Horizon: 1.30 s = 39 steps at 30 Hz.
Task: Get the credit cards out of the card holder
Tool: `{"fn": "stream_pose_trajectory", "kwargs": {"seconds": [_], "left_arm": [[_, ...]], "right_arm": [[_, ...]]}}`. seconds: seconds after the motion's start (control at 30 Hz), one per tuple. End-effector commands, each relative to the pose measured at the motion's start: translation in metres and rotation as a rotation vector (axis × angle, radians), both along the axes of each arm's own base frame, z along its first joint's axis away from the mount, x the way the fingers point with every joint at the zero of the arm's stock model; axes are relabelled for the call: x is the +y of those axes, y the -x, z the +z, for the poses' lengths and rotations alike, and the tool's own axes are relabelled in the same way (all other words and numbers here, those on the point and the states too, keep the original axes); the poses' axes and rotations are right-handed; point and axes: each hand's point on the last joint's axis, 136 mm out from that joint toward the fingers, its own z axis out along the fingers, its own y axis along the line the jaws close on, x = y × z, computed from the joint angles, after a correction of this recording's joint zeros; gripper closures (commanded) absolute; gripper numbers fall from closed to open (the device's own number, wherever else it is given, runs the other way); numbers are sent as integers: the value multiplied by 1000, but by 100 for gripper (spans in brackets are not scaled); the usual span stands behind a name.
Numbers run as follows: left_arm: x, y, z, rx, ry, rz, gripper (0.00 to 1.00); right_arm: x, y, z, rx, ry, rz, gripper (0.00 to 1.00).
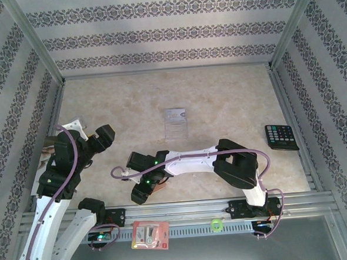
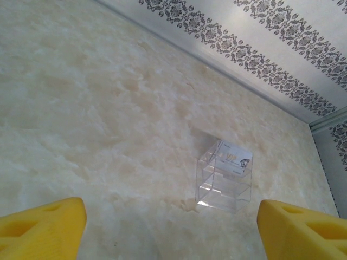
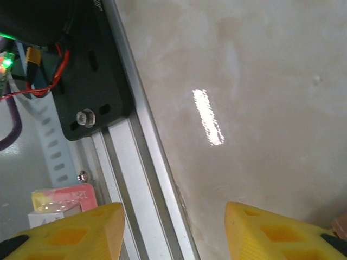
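The right gripper's (image 3: 173, 216) jaws were spread apart and held nothing. The brown card holder (image 3: 340, 226) peeked out just beside the outer side of one finger, not between them. The left gripper (image 2: 171, 216) was spread wide and empty too, with a clear stand (image 2: 225, 176) far ahead of it. If the right jaws shut here, they might grab nothing or push the holder away, because it sat off to the side.
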Motion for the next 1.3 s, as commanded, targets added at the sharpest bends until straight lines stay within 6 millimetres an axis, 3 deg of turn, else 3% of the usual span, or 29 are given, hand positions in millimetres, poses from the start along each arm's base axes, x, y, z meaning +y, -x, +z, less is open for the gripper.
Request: {"fn": "stream_pose_trajectory", "kwargs": {"seconds": [0.0, 0.2, 0.43, 0.67, 0.83, 1.0, 1.17, 1.27], "left_arm": [[-3, 3, -7, 25, -1, -32, 18], [-12, 1, -16, 50, 13, -78, 18], [-24, 1, -31, 72, 55, -128, 20], [-67, 0, -78, 150, 84, -259, 25], [-111, -6, -114, 196, 37, -364, 29], [-144, -27, -142, 198, 4, -439, 36], [-178, -53, -163, 187, 1, -542, 45], [-186, -65, -182, 219, -16, -550, 53]], "right_arm": [[-18, -5, -20, -42, 105, -54, 48], [-65, -34, -36, -166, 235, -191, 49], [-127, -72, -33, -294, 338, -343, 50], [-173, -96, -28, -346, 369, -502, 49], [-190, -111, -27, -338, 334, -638, 54], [-195, -123, -18, -290, 226, -758, 55], [-191, -119, -3, -187, 80, -816, 64], [-191, -112, 2, -129, 24, -848, 65]]}}
